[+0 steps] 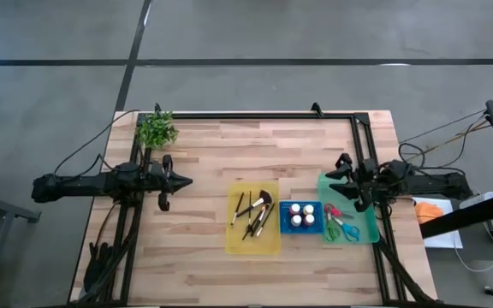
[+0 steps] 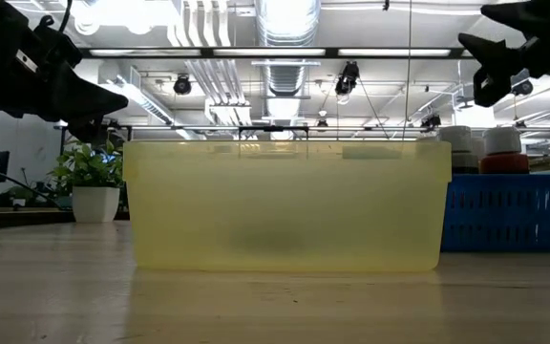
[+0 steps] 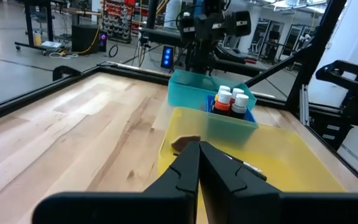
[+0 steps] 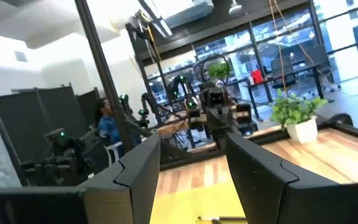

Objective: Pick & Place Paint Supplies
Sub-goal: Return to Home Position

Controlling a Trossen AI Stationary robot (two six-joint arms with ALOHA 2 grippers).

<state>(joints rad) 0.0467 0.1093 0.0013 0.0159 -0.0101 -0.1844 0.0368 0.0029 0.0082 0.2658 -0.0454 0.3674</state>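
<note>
The left jaws are pressed together; their fingers (image 3: 185, 177) meet in the left wrist view. They hang over the table (image 1: 204, 154) at the end of the left arm (image 1: 101, 184), holding nothing. The right jaws stand apart and empty, with a clear gap between the fingers (image 4: 138, 171), at the tip of the right arm (image 1: 418, 181).

The yellow tray (image 1: 234, 246) lies ahead of the left jaws, between the two pairs. In it the brushes (image 1: 248, 224) lie flat, long axes slanting. The fan-shaped brush (image 1: 266, 198) has its head nearer the right jaws. From table height the tray's cloudy wall hides them, leaving only a dim shadow. In the left wrist view the fingers cover most of them.

Next toward the right jaws, the blue tray (image 1: 286, 226) holds the paint bottles (image 1: 301, 214) upright, caps up. The green tray (image 1: 368, 236) sits partly under the right jaws. The scissors (image 1: 341, 227) lie in it just beside them, and which way the blades point is hard to tell
</note>
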